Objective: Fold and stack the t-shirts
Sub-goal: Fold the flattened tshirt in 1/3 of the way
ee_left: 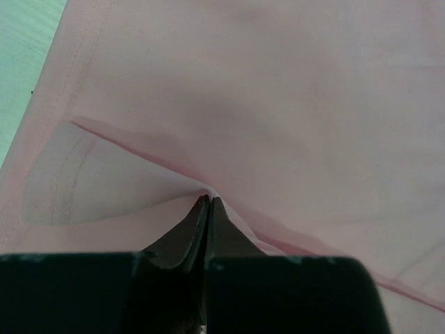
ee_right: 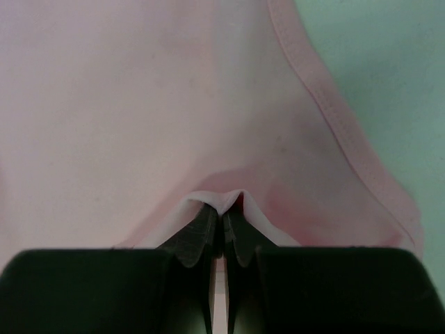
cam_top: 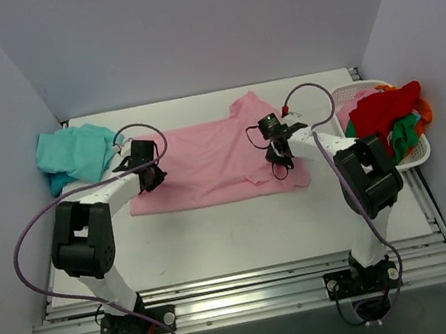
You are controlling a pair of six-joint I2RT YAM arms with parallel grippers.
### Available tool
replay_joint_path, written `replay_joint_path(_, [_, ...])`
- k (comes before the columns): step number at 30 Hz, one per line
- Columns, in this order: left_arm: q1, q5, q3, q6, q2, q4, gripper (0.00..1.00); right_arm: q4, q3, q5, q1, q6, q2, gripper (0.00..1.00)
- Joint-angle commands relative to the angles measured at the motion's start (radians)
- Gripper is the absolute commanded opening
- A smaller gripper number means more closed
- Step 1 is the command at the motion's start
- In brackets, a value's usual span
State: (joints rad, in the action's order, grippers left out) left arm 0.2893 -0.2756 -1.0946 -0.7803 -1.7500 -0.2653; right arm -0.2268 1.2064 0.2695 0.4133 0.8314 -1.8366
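- The left gripper [ee_left: 208, 202] is clenched on a pinch of the pink t-shirt [ee_left: 278, 104], and the cloth tents up at its fingertips.
- The right gripper [ee_right: 222, 209] is clamped tight on a small fold of the same shirt, near a stitched hem.
- The pink t-shirt lies spread across the middle of the table [cam_top: 235, 234], nearer the far edge, with one gripper at each side.
- The teal t-shirt [cam_top: 74, 154] sits crumpled in the far left corner, just beside the pink one.
- A white basket [cam_top: 417, 152] holding red, green and orange garments [cam_top: 387, 116] stands at the right edge, toward the far corner.
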Motion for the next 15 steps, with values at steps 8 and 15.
replay_joint_path(8, [-0.067, 0.07, -0.088, 0.03, -0.129, 0.05, 0.02, -0.016, 0.117, -0.029, -0.096, -0.037, -0.056, 0.0])
replay_joint_path(15, [-0.075, 0.102, -0.094, 0.021, -0.16, 0.07, 0.25, -0.048, 0.219, -0.077, -0.114, -0.037, -0.136, 0.0])
